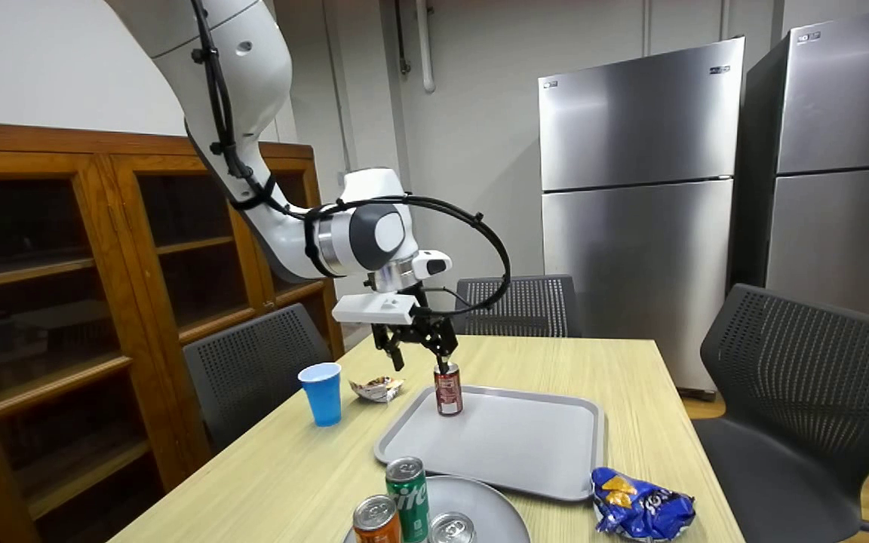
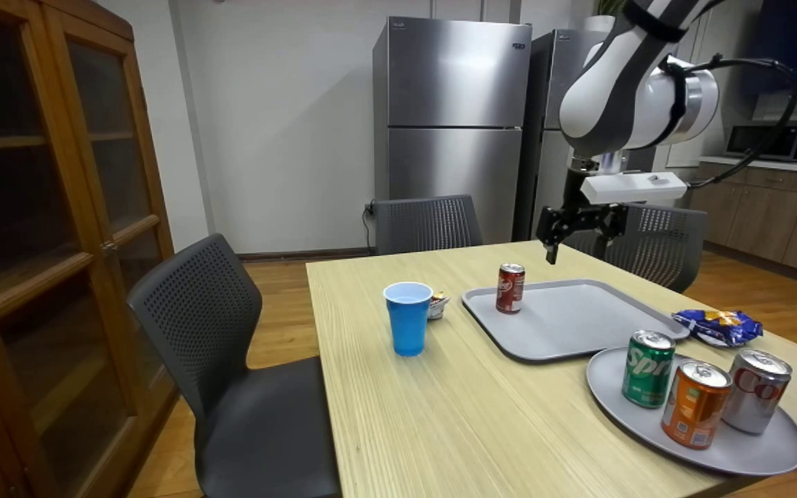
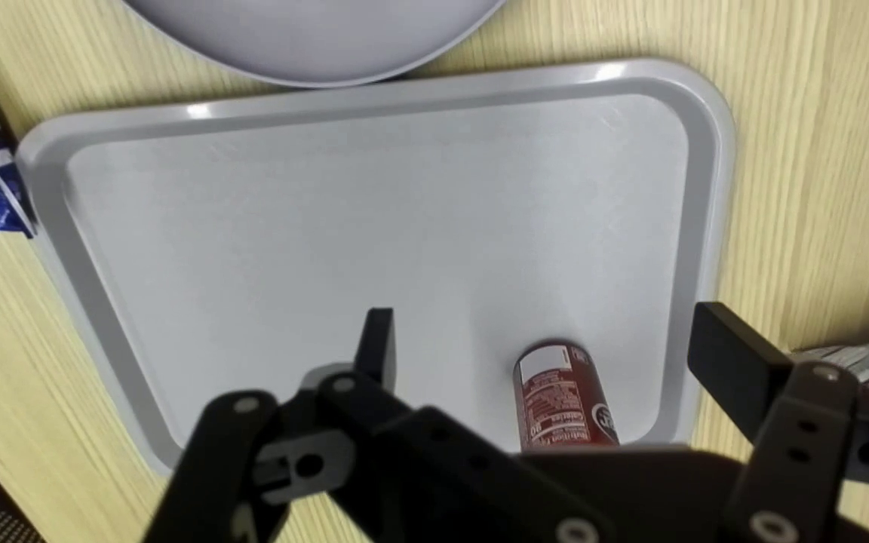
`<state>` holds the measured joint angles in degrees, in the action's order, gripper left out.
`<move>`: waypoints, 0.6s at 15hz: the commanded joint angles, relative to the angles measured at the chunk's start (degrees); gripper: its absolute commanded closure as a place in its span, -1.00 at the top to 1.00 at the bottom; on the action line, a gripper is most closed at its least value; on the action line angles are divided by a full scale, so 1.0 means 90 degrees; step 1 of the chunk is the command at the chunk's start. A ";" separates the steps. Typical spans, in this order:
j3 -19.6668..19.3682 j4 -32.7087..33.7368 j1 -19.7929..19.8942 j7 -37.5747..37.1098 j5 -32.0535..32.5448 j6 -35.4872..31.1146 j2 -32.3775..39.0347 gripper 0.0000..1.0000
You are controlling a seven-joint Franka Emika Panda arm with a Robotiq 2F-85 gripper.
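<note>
My gripper (image 3: 544,332) is open and empty, pointing down above the table. It also shows in both exterior views (image 1: 421,363) (image 2: 576,254). A small red can (image 3: 564,396) stands upright near one corner of a grey rectangular tray (image 3: 329,226). In the wrist view the can appears between the spread fingers, with its upper part hidden by the gripper body. In an exterior view a fingertip overlaps the top of the red can (image 1: 449,403); in an exterior view the fingers are higher than the red can (image 2: 510,289) and apart from it.
A round grey plate (image 2: 751,453) holds a green can (image 2: 647,370), an orange can (image 2: 696,404) and a silver can (image 2: 758,391). A blue cup (image 2: 409,321) and a crumpled wrapper (image 1: 378,389) stand beside the tray. A blue snack bag (image 1: 642,507) lies at another corner. Chairs (image 1: 517,305) surround the table.
</note>
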<state>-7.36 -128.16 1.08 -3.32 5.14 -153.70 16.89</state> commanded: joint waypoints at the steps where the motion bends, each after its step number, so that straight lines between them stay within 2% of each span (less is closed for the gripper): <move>1: -0.0112 -0.0610 -0.0025 -0.0207 0.0295 -0.0220 -0.0369 1.00; 9: -0.0178 -0.1265 0.0002 -0.0321 0.0193 -0.0520 -0.0339 1.00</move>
<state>-8.78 -136.21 1.08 -4.18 6.13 -157.14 15.76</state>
